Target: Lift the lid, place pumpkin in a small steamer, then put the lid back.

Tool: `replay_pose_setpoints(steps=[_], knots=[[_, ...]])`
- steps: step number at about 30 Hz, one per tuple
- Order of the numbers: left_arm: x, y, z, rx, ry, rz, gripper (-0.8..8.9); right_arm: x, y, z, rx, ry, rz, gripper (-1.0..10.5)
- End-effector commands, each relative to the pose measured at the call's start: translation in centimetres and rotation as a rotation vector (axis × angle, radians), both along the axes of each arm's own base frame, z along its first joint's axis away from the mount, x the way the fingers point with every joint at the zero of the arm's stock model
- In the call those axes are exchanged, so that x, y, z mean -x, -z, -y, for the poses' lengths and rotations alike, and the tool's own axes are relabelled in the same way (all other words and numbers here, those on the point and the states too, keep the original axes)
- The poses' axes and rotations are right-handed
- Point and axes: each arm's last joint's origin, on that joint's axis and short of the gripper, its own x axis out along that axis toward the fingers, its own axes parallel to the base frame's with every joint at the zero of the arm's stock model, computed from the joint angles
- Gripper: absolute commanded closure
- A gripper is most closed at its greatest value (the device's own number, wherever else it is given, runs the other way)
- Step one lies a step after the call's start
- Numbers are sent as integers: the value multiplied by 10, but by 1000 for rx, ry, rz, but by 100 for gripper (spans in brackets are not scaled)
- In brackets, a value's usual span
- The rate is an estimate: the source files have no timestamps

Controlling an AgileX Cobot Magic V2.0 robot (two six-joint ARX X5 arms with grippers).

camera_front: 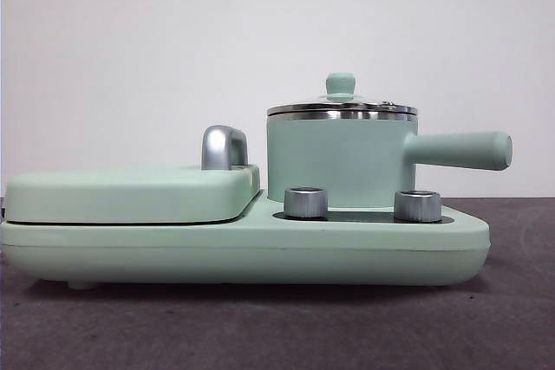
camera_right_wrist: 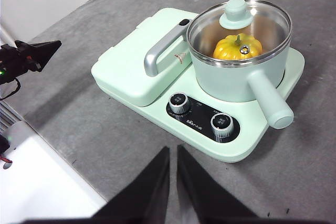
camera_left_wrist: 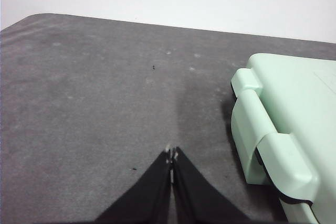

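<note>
From my station I saw the right claw (camera_right_wrist: 172, 153) clenched on nothing, hanging above the grey worktop (camera_right_wrist: 89, 114) short of the cooker base (camera_right_wrist: 247, 145) and its two dials. The left claw (camera_left_wrist: 171, 156) was likewise clenched and empty, over bare worktop just beside the flat mint-green cover (camera_left_wrist: 294, 108). Beyond the dials, the small steamer (camera_right_wrist: 231, 80) stood on the base with the lid (camera_right_wrist: 239, 22) seated on its rim and the pumpkin (camera_right_wrist: 237, 47) inside.

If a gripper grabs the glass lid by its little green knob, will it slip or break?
The lid looks like clear glass with a steel rim, so probably stiff, fairly heavy and breakable if dropped. Its knob is small, rounded and smooth, so it might slip. It sits flat on the small steamer, so lifting straight seems safest.
</note>
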Motion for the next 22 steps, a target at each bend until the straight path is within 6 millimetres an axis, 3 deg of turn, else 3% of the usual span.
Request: replay_pose_setpoints(steps=[1,5,10,15,22], knots=[[-1,7,0,-13,2,-24,808,1,-2,1,-10,11,28,926],[-1,7,0,-12,2,-24,808,-9,6,2,-23,146,61,926],[-1,7,0,-12,1,-24,808,-39,36,7,-79,371,248,926],[-1,7,0,-12,2,-24,808,-60,84,18,12,545,431,926],[-1,7,0,-12,2,-24,808,-72,153,26,136,663,427,926]])
